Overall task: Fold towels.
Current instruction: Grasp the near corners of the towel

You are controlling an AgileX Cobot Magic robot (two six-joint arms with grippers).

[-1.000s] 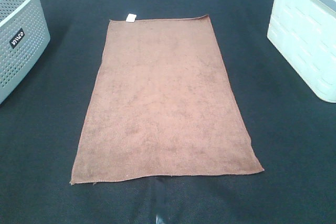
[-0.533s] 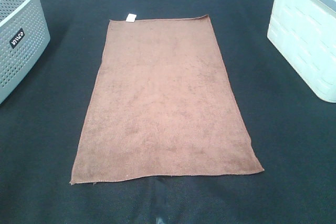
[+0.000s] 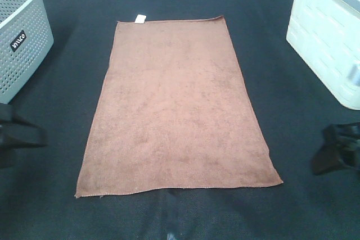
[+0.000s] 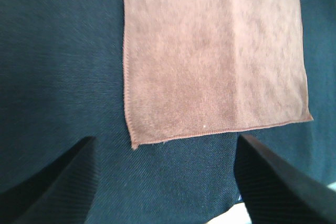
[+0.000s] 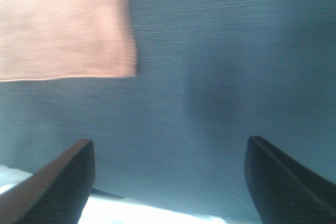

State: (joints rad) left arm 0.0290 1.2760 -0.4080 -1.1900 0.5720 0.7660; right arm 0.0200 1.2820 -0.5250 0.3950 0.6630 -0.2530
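Observation:
The reddish-brown towel (image 3: pixel 177 108) lies flat and spread out on the black table cloth, its small white tag (image 3: pixel 140 18) at the far left corner. My left gripper (image 3: pixel 22 133) is at the left edge of the high view, open and empty, left of the towel's near left corner (image 4: pixel 134 142). My right gripper (image 3: pixel 337 150) is at the right edge, open and empty, right of the towel's near right corner (image 5: pixel 128 66). Both wrist views show wide-apart dark fingers (image 4: pixel 58 182) (image 5: pixel 58 182) above bare cloth.
A grey perforated basket (image 3: pixel 19 32) stands at the far left. A white bin (image 3: pixel 332 37) stands at the far right. The black cloth (image 3: pixel 50 195) covers the whole table around the towel.
Both grippers have come into the high view, the left at the left edge and the right at the right edge. The towel has not moved.

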